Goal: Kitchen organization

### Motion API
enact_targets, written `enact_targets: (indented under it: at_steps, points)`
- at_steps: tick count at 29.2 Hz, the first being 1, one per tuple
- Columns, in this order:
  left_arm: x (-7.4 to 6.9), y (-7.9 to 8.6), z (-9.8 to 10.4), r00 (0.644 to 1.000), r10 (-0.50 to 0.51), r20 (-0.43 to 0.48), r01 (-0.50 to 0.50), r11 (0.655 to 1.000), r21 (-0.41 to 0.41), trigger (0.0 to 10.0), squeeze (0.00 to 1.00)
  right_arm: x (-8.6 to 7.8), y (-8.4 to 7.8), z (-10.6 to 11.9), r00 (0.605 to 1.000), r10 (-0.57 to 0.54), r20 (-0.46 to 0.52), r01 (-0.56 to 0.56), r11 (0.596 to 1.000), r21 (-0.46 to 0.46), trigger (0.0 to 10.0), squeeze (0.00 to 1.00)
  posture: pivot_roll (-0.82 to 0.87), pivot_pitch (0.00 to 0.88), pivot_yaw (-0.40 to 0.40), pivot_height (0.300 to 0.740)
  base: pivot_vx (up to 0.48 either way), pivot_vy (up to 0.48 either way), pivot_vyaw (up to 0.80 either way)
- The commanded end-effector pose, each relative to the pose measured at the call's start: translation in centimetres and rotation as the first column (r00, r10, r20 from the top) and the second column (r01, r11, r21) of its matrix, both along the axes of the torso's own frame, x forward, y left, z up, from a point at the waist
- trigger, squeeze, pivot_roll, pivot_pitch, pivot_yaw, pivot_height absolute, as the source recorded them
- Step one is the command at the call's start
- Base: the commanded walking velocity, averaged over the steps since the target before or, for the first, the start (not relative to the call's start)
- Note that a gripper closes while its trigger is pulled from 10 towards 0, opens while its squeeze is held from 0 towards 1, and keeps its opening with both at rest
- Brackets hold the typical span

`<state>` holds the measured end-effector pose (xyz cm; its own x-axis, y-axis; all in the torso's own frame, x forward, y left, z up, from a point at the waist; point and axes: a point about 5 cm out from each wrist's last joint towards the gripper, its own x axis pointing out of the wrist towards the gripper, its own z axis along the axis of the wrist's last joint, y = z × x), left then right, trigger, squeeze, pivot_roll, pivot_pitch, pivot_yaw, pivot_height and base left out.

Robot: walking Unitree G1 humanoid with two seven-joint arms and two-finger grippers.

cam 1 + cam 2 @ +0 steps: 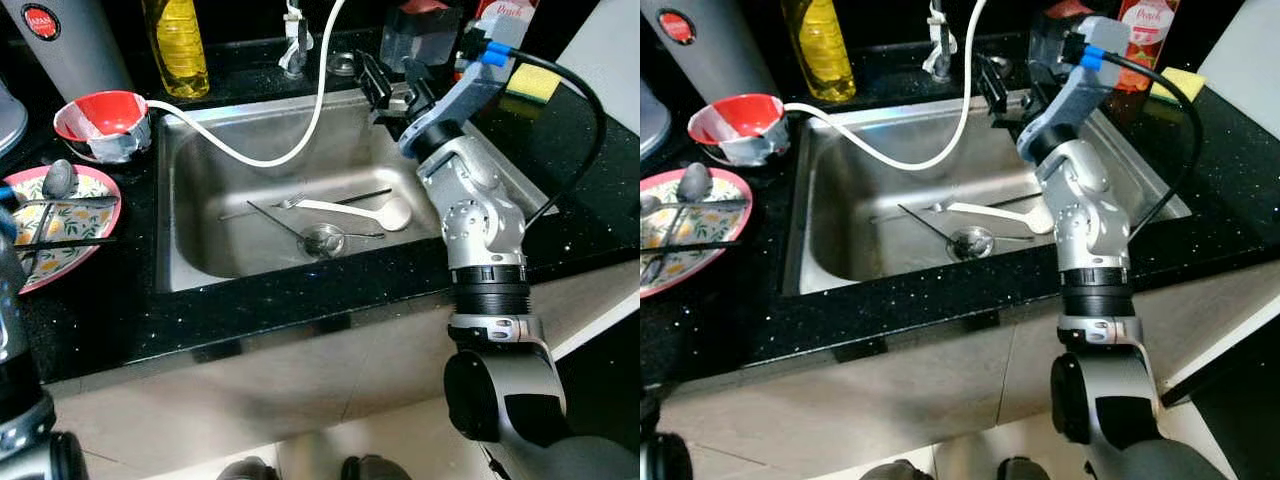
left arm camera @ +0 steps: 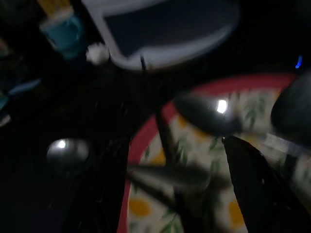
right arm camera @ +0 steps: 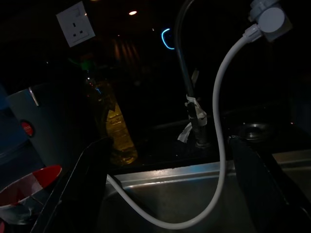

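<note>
The right gripper [image 1: 385, 88], fingers parted and empty, hangs over the sink's [image 1: 190, 250] far rim; next, descend to the white ladle [image 1: 362, 211].

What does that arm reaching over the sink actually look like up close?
The right arm is silver metal in rounded segments joined by black rings, with a grey-blue wrist piece. A black cable with a blue plug loops along it. The right gripper ends in two long black fingers.

A speckled black bench [image 1: 300, 310] holds a steel sink [image 1: 190, 200] above pale cabinet fronts [image 1: 250, 400], with a wall socket [image 3: 75, 23] behind.
</note>
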<state>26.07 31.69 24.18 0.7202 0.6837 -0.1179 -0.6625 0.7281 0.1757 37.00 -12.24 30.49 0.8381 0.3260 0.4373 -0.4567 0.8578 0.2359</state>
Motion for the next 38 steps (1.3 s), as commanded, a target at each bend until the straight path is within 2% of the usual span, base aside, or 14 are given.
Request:
enact_targets:
  at_steps: [1,2,3,4,6,8,10,12,21,25,26,34,36,38]
  points:
    - [-0.3,0.0,0.1,1.0,-0.013,-0.024,0.013,1.0,0.012,10.0,0.0,0.1,0.4,0.1,1.0,0.015,0.005,-0.015,1.0,0.006,10.0,0.0,0.2,0.045,0.048,0.74,0.0,0.0,0.0]
    - [-0.3,-0.1,-0.2,0.998,-0.034,-0.043,0.034,0.999,0.008,10.0,0.0,0.1,0.4,0.2,1.0,0.018,0.004,-0.018,1.0,0.004,10.0,0.0,0.2,0.045,0.048,0.74,0.0,0.0,0.0]
    - [-0.2,-0.5,-0.4,0.993,-0.085,-0.087,0.09,0.994,0.054,10.0,0.0,0.1,0.5,0.1,1.0,0.022,0.003,-0.022,1.0,0.0,10.0,0.0,0.2,0.04,0.041,0.74,0.0,0.0,0.0]
    - [-0.2,-0.5,-0.4,0.993,-0.085,-0.087,0.09,0.994,0.054,10.0,0.0,0.1,0.5,0.1,1.0,0.022,0.003,-0.022,1.0,0.0,10.0,0.0,0.2,0.04,0.041,0.74,0.0,0.0,0.0]
    - [-0.4,-0.5,-0.5,0.97,-0.102,-0.221,0.158,0.954,0.254,10.0,0.0,0.1,0.6,0.1,1.0,0.027,0.003,-0.027,1.0,-0.002,10.0,0.0,0.21,0.036,0.043,0.74,0.0,0.0,0.0]
    - [-0.4,-0.5,-0.5,0.97,-0.102,-0.221,0.158,0.954,0.254,10.0,0.0,0.1,0.6,0.1,1.0,0.027,0.003,-0.027,1.0,-0.002,10.0,0.0,0.21,0.036,0.043,0.74,0.0,0.0,0.0]
    - [-0.8,0.1,-0.7,0.954,-0.06,-0.292,0.176,0.904,0.389,10.0,0.0,0.1,0.7,0.1,1.0,0.028,0.006,-0.028,1.0,0.0,10.0,0.0,0.21,0.029,0.043,0.74,0.0,0.0,0.0]
    - [-0.9,0.2,-0.7,0.948,-0.056,-0.315,0.198,0.875,0.442,10.0,0.0,0.1,0.7,0.2,1.0,0.028,0.009,-0.028,1.0,0.001,10.0,0.0,0.2,0.024,0.045,0.74,0.0,0.0,0.0]
    - [-1.0,0.5,-1.4,0.923,-0.057,-0.38,0.231,0.873,0.429,10.0,0.0,0.1,0.5,0.2,1.0,0.023,0.014,-0.023,1.0,0.001,10.0,0.0,0.2,0.025,0.045,0.74,0.0,0.0,0.0]
    - [-1.0,1.2,-2.4,0.907,-0.086,-0.412,0.25,0.898,0.362,10.0,0.0,0.1,0.3,0.2,1.0,0.016,0.012,-0.016,1.0,0.0,10.0,0.0,0.2,0.024,0.044,0.74,0.0,0.0,0.0]
    - [-0.8,1.3,-2.6,0.908,-0.101,-0.406,0.252,0.908,0.336,10.0,0.0,0.1,0.3,0.2,1.0,0.015,0.013,-0.015,1.0,-0.001,10.0,0.0,0.19,0.024,0.042,0.74,0.0,0.0,0.0]
    - [0.6,1.5,-1.9,0.904,-0.169,-0.393,0.298,0.909,0.293,10.0,0.0,0.2,0.4,0.5,1.0,0.018,0.019,-0.018,1.0,-0.002,10.0,0.0,0.19,0.03,0.041,0.74,0.0,0.0,0.0]
    - [0.5,2.3,-1.9,0.898,-0.177,-0.404,0.292,0.925,0.245,8.9,0.0,0.1,0.4,0.4,1.0,0.017,0.019,-0.017,1.0,-0.002,10.0,0.0,0.19,0.03,0.041,0.74,0.0,0.0,0.0]
    - [0.5,2.3,-1.9,0.898,-0.177,-0.404,0.292,0.925,0.245,8.9,0.0,0.1,0.4,0.4,1.0,0.017,0.019,-0.017,1.0,-0.002,10.0,0.0,0.19,0.03,0.041,0.74,0.0,0.0,0.0]
